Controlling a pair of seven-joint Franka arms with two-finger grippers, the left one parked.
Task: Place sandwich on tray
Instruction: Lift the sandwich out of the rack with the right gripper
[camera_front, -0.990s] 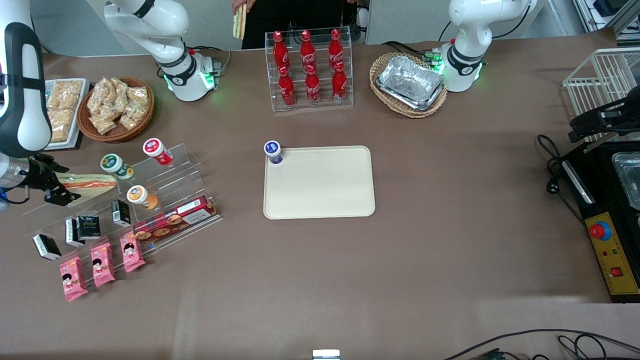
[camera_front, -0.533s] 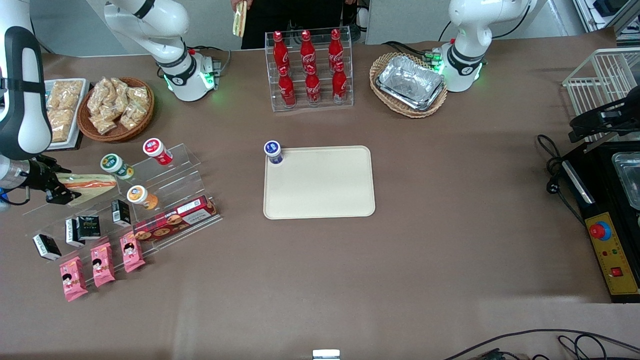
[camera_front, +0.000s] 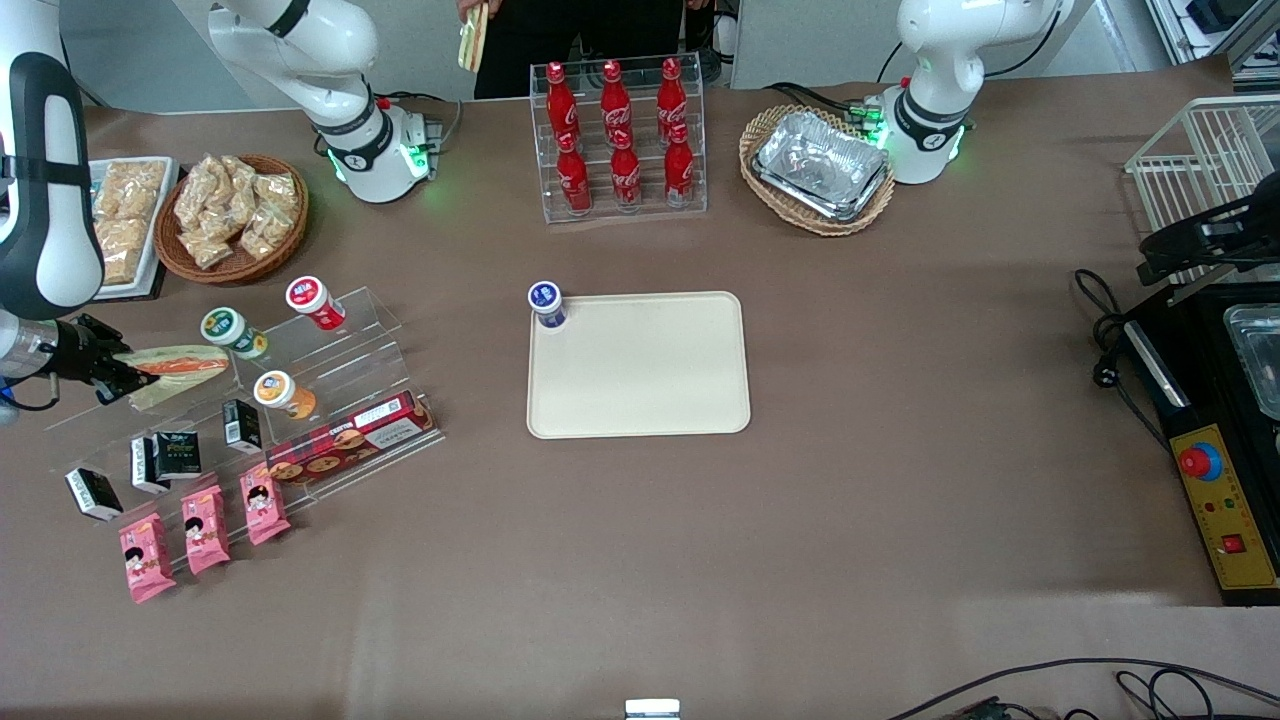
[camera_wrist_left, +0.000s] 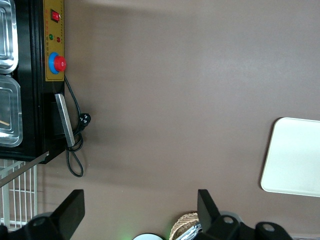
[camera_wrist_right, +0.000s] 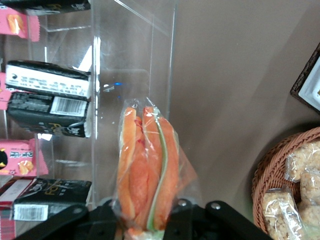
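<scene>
At the working arm's end of the counter (camera_front: 900, 520), the gripper (camera_front: 118, 378) hovered over the clear acrylic stand (camera_front: 330, 380), its jaws closing on the blunt end of the sandwich (camera_front: 175, 366). The wrapped wedge still rested on the stand's top step, its tip pointing toward three o'clock in the front view, near the green-lidded cup (camera_front: 230, 330). The wrist view showed orange and green filling layers edge-on through the clear wrap, with black cartons (camera_wrist_right: 47, 87) on the steps beneath. Toward the middle of the counter the tray (camera_front: 650, 400) lay flat, well apart from the sandwich, with a blue-lidded cup (camera_front: 546, 302) at its ten o'clock corner.
</scene>
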